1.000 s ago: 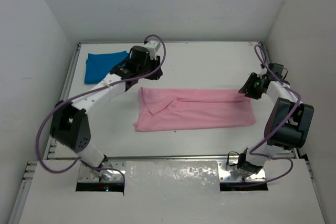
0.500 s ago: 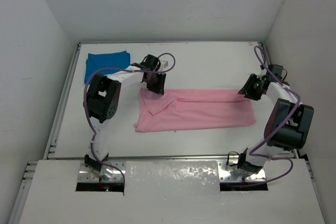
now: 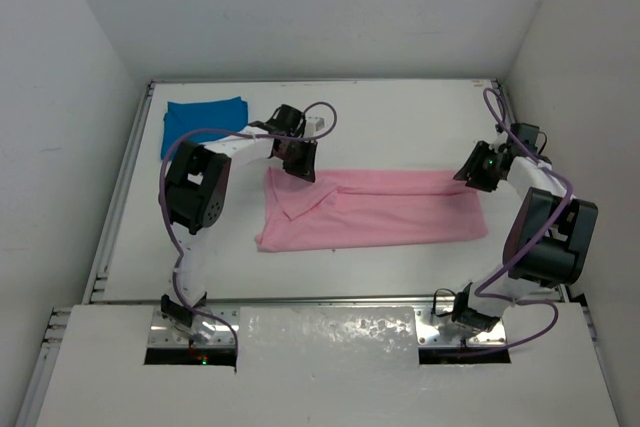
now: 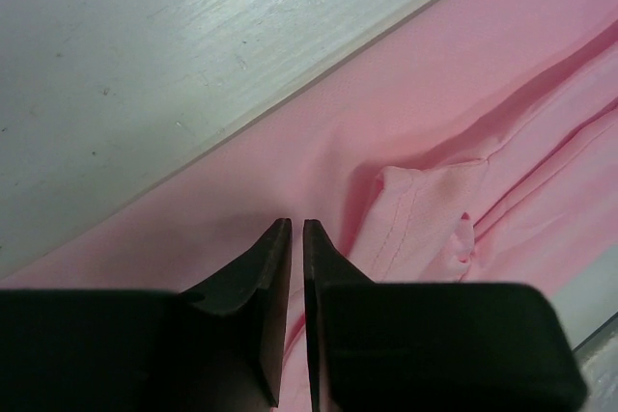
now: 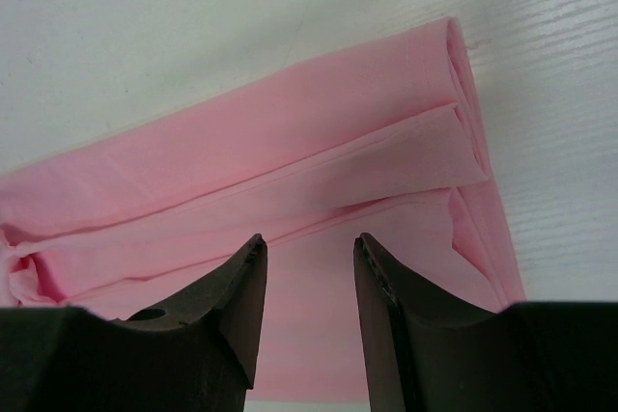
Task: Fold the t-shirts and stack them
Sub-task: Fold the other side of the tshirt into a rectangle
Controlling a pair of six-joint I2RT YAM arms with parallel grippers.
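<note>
The light pink t-shirt [image 3: 370, 209] lies on the table folded into a long strip. The bright blue t-shirt [image 3: 203, 125] lies as a small folded rectangle at the back left. My left gripper [image 3: 298, 161] is at the pink shirt's far left corner. In the left wrist view [image 4: 297, 227] its jaws are shut to a thin slit with pink cloth [image 4: 463, 84] below it. My right gripper [image 3: 476, 169] is at the strip's far right end. In the right wrist view [image 5: 309, 238] it is open, just above the folded layers [image 5: 290, 151].
The white table [image 3: 400, 117] is boxed in by white walls at the back and both sides. A metal rail [image 3: 120, 187] runs along its left edge. Purple cables loop off both arms.
My left arm came almost straight down to the pink shirt's far left corner, then settled. The right gripper shifted only slightly at the right end.
</note>
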